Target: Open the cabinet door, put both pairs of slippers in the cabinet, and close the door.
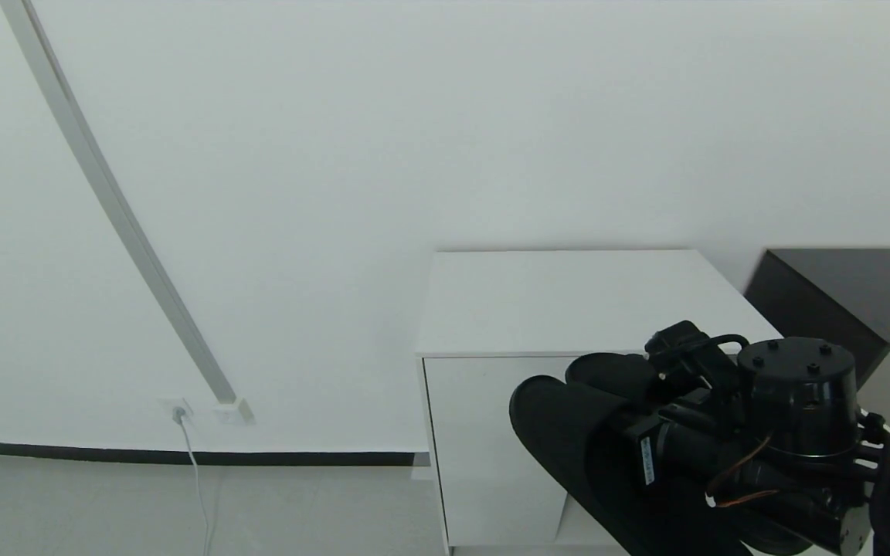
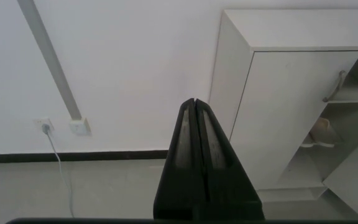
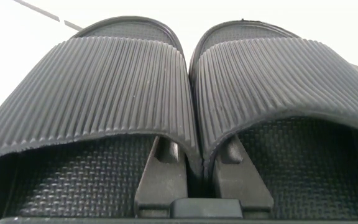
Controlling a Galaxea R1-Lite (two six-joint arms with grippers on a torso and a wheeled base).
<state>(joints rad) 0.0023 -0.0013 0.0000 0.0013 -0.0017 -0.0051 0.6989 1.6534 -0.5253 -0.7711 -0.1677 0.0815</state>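
Your black slippers (image 3: 129, 87) have straps ribbed in fine parallel ridges and footbeds in a small woven grid. In your head view, the cabinet (image 1: 568, 301) at five o'clock is plain white. The wall (image 1: 414, 116) is white, its skirting band (image 1: 182, 457) black at seven o'clock, the grey strip (image 1: 105, 185) at ten.

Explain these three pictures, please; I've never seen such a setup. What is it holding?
This is a two-armed robot on wheels. The wide picture comes from its head camera, facing a white cabinet against a wall. The other two come from cameras on its wrists. The right hand grips a pair of black slippers, its fingers pinching their inner edges together. The left hand is shut and empty; beyond it, the cabinet stands open, with something pale inside.
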